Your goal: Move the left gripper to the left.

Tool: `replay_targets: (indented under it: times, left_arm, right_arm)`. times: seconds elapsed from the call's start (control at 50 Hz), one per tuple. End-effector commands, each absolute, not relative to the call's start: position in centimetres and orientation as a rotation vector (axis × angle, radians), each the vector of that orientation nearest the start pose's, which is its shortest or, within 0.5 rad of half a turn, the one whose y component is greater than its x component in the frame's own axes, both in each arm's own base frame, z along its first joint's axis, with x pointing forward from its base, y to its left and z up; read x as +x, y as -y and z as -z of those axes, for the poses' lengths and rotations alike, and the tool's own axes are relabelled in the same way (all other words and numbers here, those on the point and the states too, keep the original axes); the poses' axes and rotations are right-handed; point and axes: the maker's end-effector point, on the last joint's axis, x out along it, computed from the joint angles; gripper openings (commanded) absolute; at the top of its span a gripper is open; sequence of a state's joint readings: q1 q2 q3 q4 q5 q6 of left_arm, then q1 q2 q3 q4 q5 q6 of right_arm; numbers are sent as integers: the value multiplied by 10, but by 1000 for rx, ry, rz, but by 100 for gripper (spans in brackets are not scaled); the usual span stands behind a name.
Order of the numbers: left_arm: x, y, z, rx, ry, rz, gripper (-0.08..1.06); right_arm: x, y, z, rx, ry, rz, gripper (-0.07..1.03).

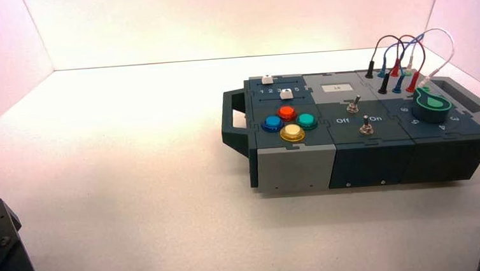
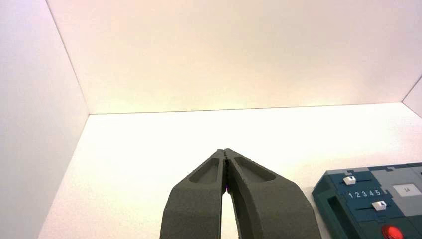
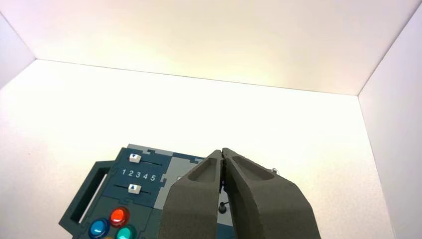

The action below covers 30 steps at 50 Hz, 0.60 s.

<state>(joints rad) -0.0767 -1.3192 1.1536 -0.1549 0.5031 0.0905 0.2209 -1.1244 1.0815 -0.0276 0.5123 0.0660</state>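
Here the left gripper point(image 2: 225, 154) sits low at the near left, fingers pressed together, holding nothing. It should slide straight left, staying flat. The box point(image 1: 294, 170) sits off to its right, so nothing blocks it. The right gripper point(image 3: 222, 153), fingers together too, waits near right.

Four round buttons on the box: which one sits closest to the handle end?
The blue button. It is the leftmost of the cluster, beside the box's handle; the red, yellow and green ones sit farther toward the toggle switches.
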Motion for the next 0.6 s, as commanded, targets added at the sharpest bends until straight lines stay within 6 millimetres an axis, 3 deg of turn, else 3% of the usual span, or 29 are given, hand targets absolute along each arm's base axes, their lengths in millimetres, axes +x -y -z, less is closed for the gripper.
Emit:
replay_targets:
  times: [0.02, 0.44, 0.6]
  left_arm:
    - [188, 27, -258, -45, -324, 140, -3]
    - [189, 27, -260, -44, -322, 139, -3]
    - [199, 18, -276, -44, -289, 94, -3]
  right_arm:
    - [211, -44, -251, -5, -458, -190, -2]
    - [210, -46, -250, 0, -465, -196, -2]
    - [210, -46, -250, 3, -465, -199, -2]
